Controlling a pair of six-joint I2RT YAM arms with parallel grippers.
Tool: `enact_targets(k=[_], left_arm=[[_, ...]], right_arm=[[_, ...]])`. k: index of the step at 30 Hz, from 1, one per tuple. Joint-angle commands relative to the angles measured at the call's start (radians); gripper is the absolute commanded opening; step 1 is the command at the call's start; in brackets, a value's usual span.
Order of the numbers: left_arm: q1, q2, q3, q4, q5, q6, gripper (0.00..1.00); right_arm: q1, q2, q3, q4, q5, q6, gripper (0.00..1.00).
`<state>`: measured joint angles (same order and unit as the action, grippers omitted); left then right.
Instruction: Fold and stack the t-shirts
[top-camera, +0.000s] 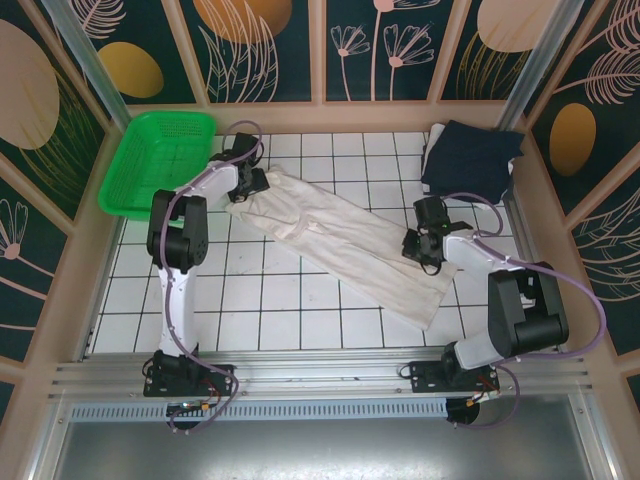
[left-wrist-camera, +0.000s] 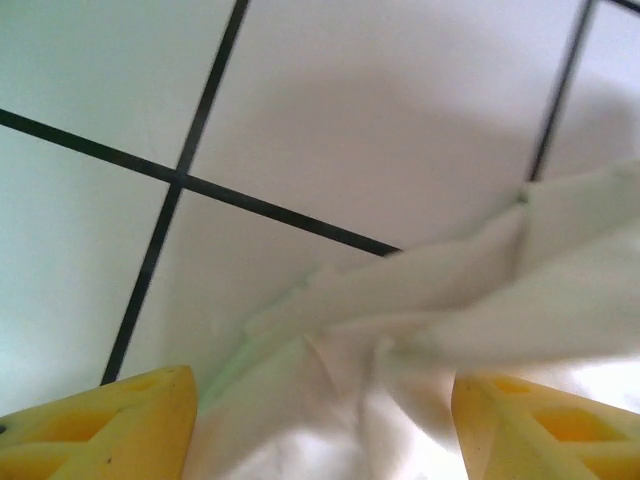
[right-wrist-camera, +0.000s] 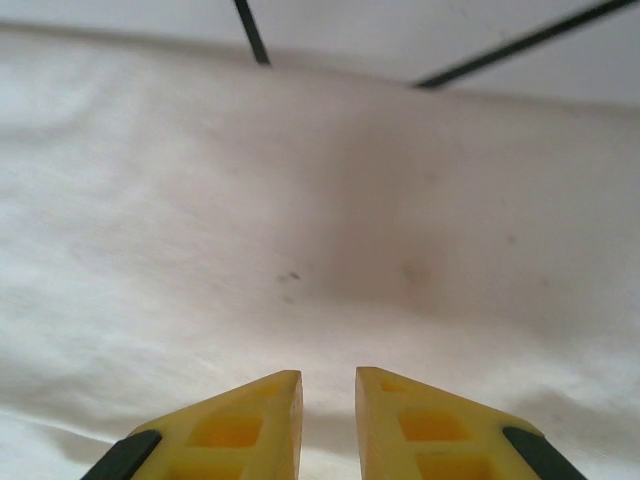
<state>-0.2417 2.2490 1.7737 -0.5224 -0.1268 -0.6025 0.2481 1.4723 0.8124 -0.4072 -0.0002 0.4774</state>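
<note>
Cream t-shirt, how does it look?
— Rumpled, drawn out in a long diagonal band across the tiled counter, from beside the green basket toward the near right. The navy t-shirt lies folded in the far right corner, against the wall.
— And the tools?
— Left tool gapes wide over the band's far-left end, gripping nothing. Right tool has its jaws almost together over the cloth's right part; it pinches none.
— Room to move?
— Bare tiles at near left and far middle.
</note>
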Motion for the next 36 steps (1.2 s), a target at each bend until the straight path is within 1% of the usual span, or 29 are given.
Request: enact_targets(k=[1,4,7,9,10,13,18,20,24,27,29,31,34,36], left_arm=[[-0.029,-0.057,0.026,0.062,0.057,0.011,0.70],[-0.048,0.010,0.115,0.041,0.059,0.021,0.66],[-0.049,0.119,0.262,-0.032,0.020,0.034,0.57],[-0.049,0.176,0.341,-0.066,-0.018,0.066,0.56],[-0.047,0.197,0.368,-0.075,-0.033,0.092,0.58],[-0.048,0.228,0.401,-0.056,-0.030,0.213,0.59],[-0.065,0.228,0.404,-0.026,-0.055,0.431,0.55],[-0.064,0.230,0.406,-0.017,-0.075,0.477,0.55],[-0.066,0.246,0.421,-0.005,-0.110,0.550,0.51],[-0.071,0.249,0.418,-0.004,-0.115,0.602,0.50],[-0.081,0.219,0.370,0.032,-0.123,0.637,0.51],[-0.097,0.166,0.280,0.109,-0.122,0.691,0.56],[-0.120,0.102,0.161,0.196,-0.122,0.753,0.58],[-0.120,0.080,0.118,0.227,-0.132,0.771,0.59]], right_arm=[[0.012,0.033,0.032,-0.004,-0.016,-0.013,0.22],[0.021,0.068,0.037,0.026,-0.033,-0.017,0.22],[0.030,0.096,0.038,0.037,-0.035,-0.017,0.22],[0.033,0.100,0.030,0.047,-0.045,-0.018,0.22],[0.034,0.098,0.024,0.053,-0.051,-0.019,0.22],[0.034,0.095,0.015,0.062,-0.054,-0.022,0.22],[0.033,0.108,0.016,0.065,-0.050,-0.030,0.22],[0.032,0.115,0.013,0.068,-0.055,-0.031,0.22],[0.032,0.116,0.004,0.083,-0.065,-0.026,0.22],[0.032,0.121,0.000,0.087,-0.070,-0.024,0.22],[0.032,0.123,-0.003,0.093,-0.072,-0.025,0.22],[0.031,0.137,0.000,0.097,-0.080,-0.024,0.22],[0.033,0.157,0.005,0.105,-0.090,-0.025,0.22],[0.034,0.167,0.005,0.107,-0.093,-0.025,0.22]])
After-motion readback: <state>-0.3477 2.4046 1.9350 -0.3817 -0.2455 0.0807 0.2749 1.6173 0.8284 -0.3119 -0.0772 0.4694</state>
